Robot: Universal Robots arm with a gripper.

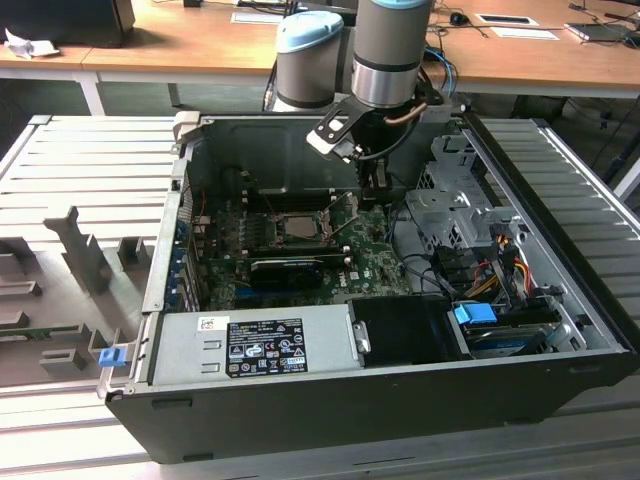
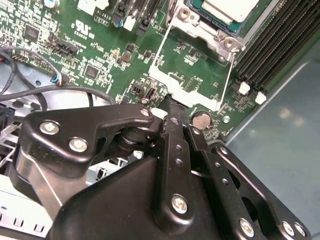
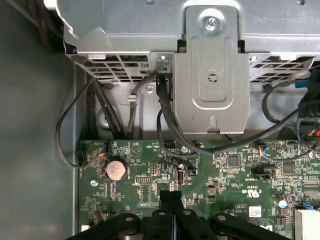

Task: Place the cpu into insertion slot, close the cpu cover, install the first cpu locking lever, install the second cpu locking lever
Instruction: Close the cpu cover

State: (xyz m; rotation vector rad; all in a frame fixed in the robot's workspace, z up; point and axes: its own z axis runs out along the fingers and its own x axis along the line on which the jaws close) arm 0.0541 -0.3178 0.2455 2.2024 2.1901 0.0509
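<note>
The cpu (image 2: 227,7) shows its pale metal face and lies in the insertion slot (image 2: 196,21) on the green board; the exterior view has the cpu (image 1: 297,226) mid-board in the insertion slot (image 1: 272,228). The cpu cover (image 2: 184,84), a thin silver frame, stands tilted up off the socket on the side nearest my gripper. My gripper (image 2: 169,102) is shut with nothing between its fingers, its tips right at the cover's raised edge. In the first wrist view the gripper (image 3: 171,196) hangs just over the board. In the exterior view the gripper (image 1: 372,190) reaches down inside the case.
A silver drive cage (image 3: 210,75) with black cables (image 3: 160,125) stands beside the board. A coin battery (image 3: 115,170) sits near the fingers. Black memory slots (image 2: 270,45) flank the socket. The black card (image 1: 285,268) and power supply (image 1: 255,340) lie toward the case front.
</note>
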